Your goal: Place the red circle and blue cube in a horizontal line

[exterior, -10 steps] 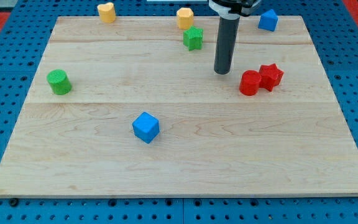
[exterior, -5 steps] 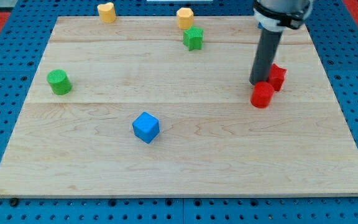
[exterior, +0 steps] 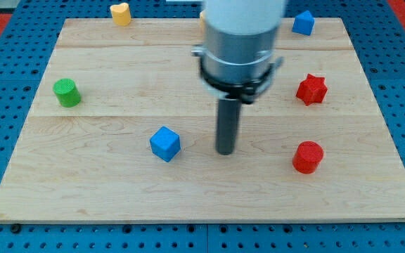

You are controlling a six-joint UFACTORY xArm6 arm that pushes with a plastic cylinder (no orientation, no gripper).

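Note:
The red circle [exterior: 307, 156] lies on the wooden board [exterior: 118, 190] at the lower right. The blue cube [exterior: 164, 143] lies left of centre, at nearly the same height in the view, slightly higher. My tip [exterior: 224, 151] rests on the board between them, closer to the blue cube and touching neither block. The arm's body hides part of the board's top middle.
A red star [exterior: 311, 89] sits above the red circle. A green cylinder [exterior: 67, 93] is at the left. A yellow heart [exterior: 120, 13] and a small blue block [exterior: 302, 22] sit near the top edge. A yellow block is mostly hidden behind the arm.
The red circle has been pushed down and away from the red star toward the view's bottom. My tip has since moved left and down to between the circle and the blue cube.

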